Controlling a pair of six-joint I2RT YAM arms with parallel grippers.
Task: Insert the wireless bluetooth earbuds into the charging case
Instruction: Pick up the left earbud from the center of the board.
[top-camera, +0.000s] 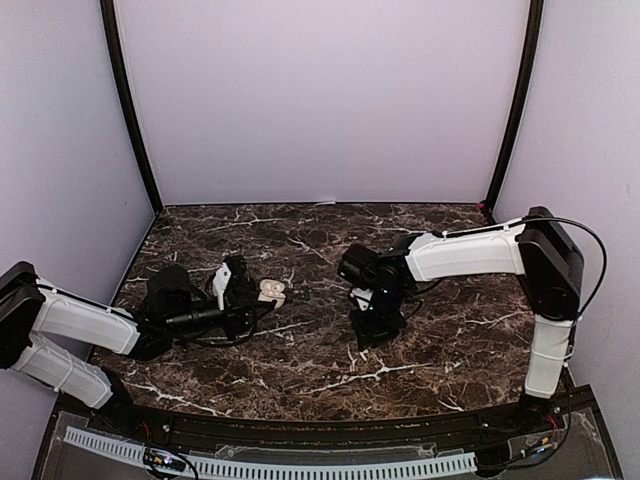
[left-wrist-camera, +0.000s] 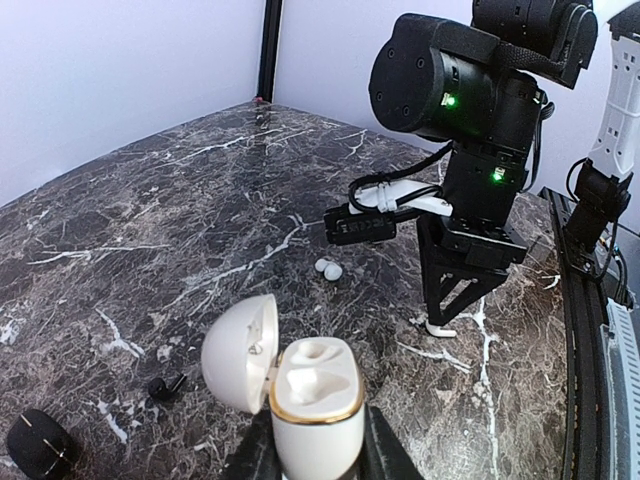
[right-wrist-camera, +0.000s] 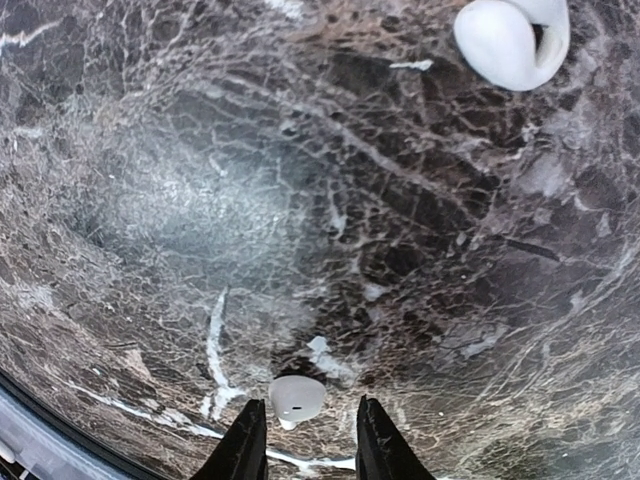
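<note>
My left gripper (left-wrist-camera: 316, 445) is shut on the white gold-rimmed charging case (left-wrist-camera: 314, 392), held upright with its lid (left-wrist-camera: 238, 352) swung open to the left and both sockets empty. One white earbud (right-wrist-camera: 297, 397) lies on the marble between the fingers of my right gripper (right-wrist-camera: 309, 405), which points straight down, open, with a gap on each side. From the left wrist this earbud (left-wrist-camera: 440, 327) shows under the right gripper's fingers (left-wrist-camera: 452, 292). A second white earbud (left-wrist-camera: 328, 268) lies farther back. From above, the case (top-camera: 271, 292) is left of the right gripper (top-camera: 366, 337).
A black earbud (left-wrist-camera: 166, 385) and a black case (left-wrist-camera: 38, 446) lie on the marble table (left-wrist-camera: 150, 230) left of the held case. The right arm's wrist and cables (left-wrist-camera: 400, 200) hang over the table's middle. Walls close in the back and sides.
</note>
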